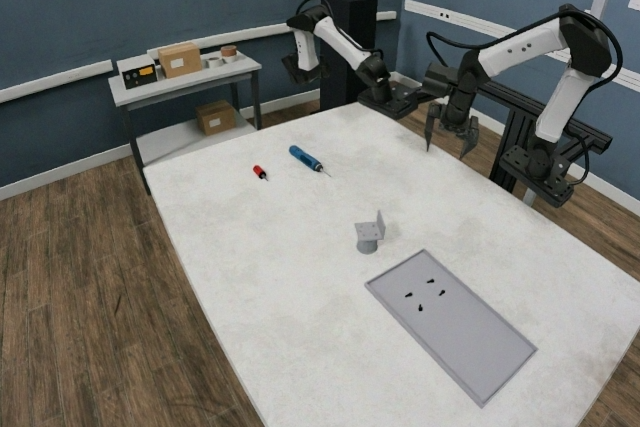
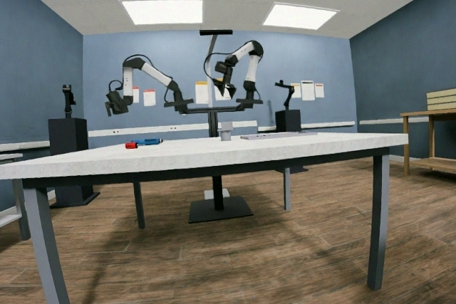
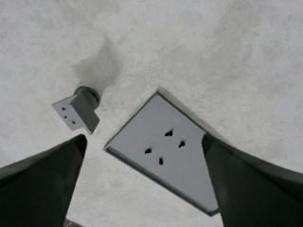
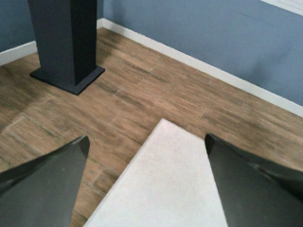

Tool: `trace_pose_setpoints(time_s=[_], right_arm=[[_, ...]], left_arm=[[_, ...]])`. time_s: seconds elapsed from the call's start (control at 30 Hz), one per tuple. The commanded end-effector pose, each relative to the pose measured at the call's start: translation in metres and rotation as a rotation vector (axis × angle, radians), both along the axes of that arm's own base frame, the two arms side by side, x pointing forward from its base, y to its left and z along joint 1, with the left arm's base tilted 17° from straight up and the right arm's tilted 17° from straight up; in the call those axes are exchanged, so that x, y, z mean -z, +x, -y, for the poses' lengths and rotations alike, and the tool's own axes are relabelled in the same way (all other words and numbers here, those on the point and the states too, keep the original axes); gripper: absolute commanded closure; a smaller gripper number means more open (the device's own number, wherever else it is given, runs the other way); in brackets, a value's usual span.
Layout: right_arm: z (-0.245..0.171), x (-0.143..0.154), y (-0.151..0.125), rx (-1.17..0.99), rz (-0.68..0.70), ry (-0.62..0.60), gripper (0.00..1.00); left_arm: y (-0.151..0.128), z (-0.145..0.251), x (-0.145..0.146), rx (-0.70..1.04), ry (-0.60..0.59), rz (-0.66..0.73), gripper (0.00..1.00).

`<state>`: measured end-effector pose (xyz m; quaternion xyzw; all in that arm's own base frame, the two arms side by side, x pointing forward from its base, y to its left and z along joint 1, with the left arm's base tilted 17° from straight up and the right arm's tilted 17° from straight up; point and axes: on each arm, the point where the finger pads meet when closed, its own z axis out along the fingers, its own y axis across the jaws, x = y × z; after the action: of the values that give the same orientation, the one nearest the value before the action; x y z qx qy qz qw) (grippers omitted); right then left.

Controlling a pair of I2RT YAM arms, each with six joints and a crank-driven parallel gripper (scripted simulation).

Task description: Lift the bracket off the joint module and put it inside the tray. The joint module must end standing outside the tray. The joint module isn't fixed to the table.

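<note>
And here we are, seen from above: nearest, the grey tray [image 1: 470,342] [image 2: 281,134] [image 3: 187,175] lies flat on the pale worktop [image 1: 310,308] [image 2: 206,159] [image 3: 237,66] [image 4: 166,180], four dark screws [image 1: 442,292] [image 3: 182,144] scattered inside it. Just beyond, outside the tray and near its corner, stands the joint module [image 1: 367,246] [image 2: 225,136] [image 3: 95,95], upright, with the bracket [image 1: 368,230] [image 2: 226,126] [image 3: 84,113] still to be lifted off its top! One plate of it lies across the module, the other sticks up. Further back it's the blue screwdriver [image 1: 305,157] [image 2: 149,142], and near it the short red one [image 1: 259,171] [image 2: 131,144], both lying down. Now the left tool [image 1: 444,152] [image 2: 226,96] [image 3: 144,136]: fingers spread wide, nothing between them, pointing down beyond the tray and well apart from the bracket. Farther off, the right tool [image 1: 306,76] [image 2: 115,108] [image 4: 147,136] is wide too, holding nothing, up beside the worktop's far corner. And at the back, a side bench [image 1: 186,86] carries a cardboard box [image 1: 179,60].
</note>
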<state>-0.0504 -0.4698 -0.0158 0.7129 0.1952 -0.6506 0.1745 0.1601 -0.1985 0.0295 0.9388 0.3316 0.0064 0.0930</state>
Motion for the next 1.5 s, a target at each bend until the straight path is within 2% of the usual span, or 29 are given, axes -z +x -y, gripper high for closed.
trace_pose_setpoints(time_s=[0.0,0.57,0.7,0.8,1.03,1.1,1.13,1.23,1.47], right_arm=[[0.003,-0.007,-0.001,0.006,0.005,-0.021,0.0],[0.003,-0.007,-0.001,0.006,0.005,-0.021,0.0],[0.008,-0.008,0.014,-0.085,-0.01,0.059,0.0],[0.013,-0.007,0.037,-0.203,-0.03,0.154,0.0],[0.018,-0.019,0.13,-0.577,-0.104,0.344,0.0],[0.018,-0.019,0.13,-0.577,-0.104,0.344,0.0],[0.016,-0.019,0.14,-0.623,-0.117,0.373,0.0],[0.006,-0.026,0.187,-0.808,-0.168,0.45,0.0],[-0.026,-0.036,0.264,-1.132,-0.277,0.572,0.0]], left_arm=[[0.001,0.003,-0.003,0.002,-0.013,0.005,0.0],[0.001,0.003,-0.003,0.002,-0.013,0.005,0.0],[0.009,0.021,-0.003,-0.042,-0.092,-0.003,0.0],[0.021,0.038,-0.001,-0.098,-0.173,-0.013,0.0],[0.068,0.06,0.017,-0.292,-0.334,-0.06,0.0],[0.068,0.06,0.017,-0.292,-0.334,-0.06,0.0],[0.074,0.064,0.017,-0.31,-0.359,-0.064,0.0],[0.099,0.065,0.028,-0.396,-0.42,-0.083,0.0],[0.135,0.063,0.042,-0.514,-0.513,-0.106,0.0]])
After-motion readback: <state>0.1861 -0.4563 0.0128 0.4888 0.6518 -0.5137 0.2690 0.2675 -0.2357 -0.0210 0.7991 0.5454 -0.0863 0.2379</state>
